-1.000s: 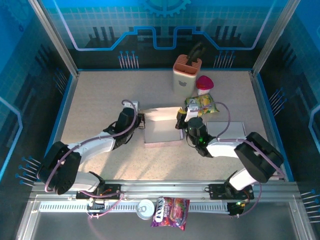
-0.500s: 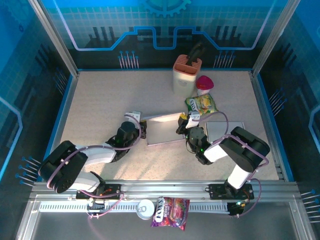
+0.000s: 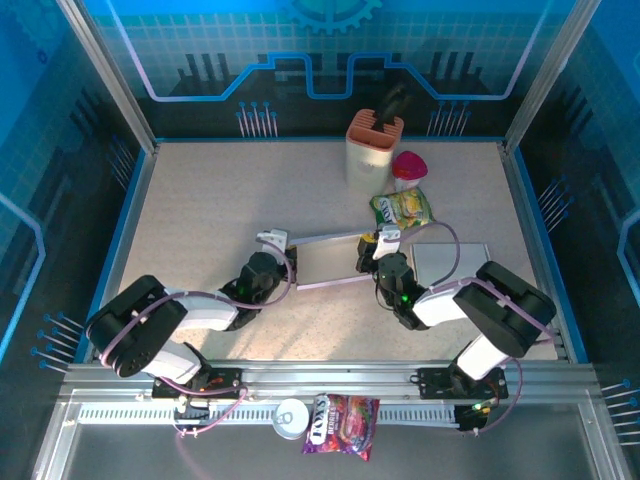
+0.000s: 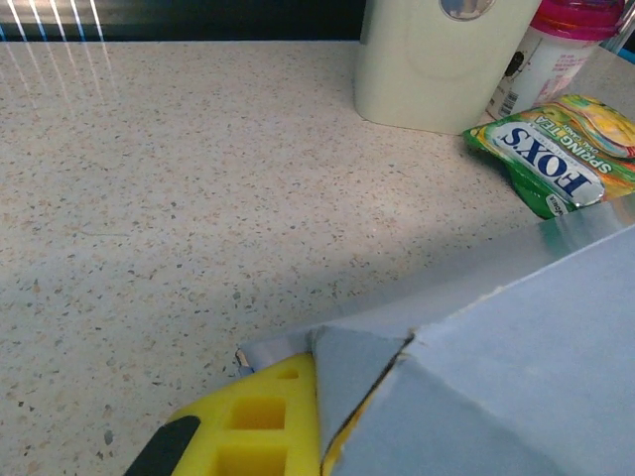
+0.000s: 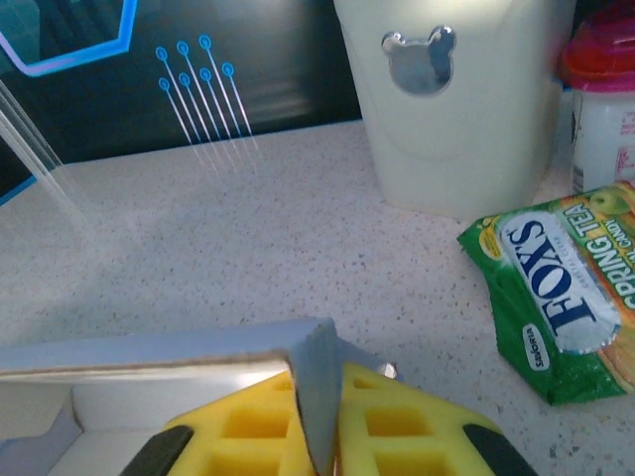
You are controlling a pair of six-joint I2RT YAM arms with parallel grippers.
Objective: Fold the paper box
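Paper box (image 3: 330,262): grey-white card, held up above the counter (image 3: 200,200), bang in the middle between the two arms. From overhead its long edge slants up towards the right.
Left claw (image 3: 288,263): clamped right down on the box's left end. On its own camera one yellow pad (image 4: 253,428) lies against a folded corner flap, and the other pad is hidden behind the card.
Right claw (image 3: 366,262): easing open a sliver on the box's right end. On its own camera a thin flap (image 5: 319,397) stands on edge between two yellow pads and touches both.
Inside the box: a white lining shows under the top panel, left of the right claw's pads.
Beyond the box: a green sweet bag (image 3: 403,208) lies just past the right claw. Behind it are a pink-capped bottle (image 3: 408,168) and a cream tub (image 3: 371,150).
Right of the box: a flat grey sheet (image 3: 450,262) lies on the counter beside the right arm.
Front rail: a tin (image 3: 291,416) and a purple packet (image 3: 342,422) sit side by side.
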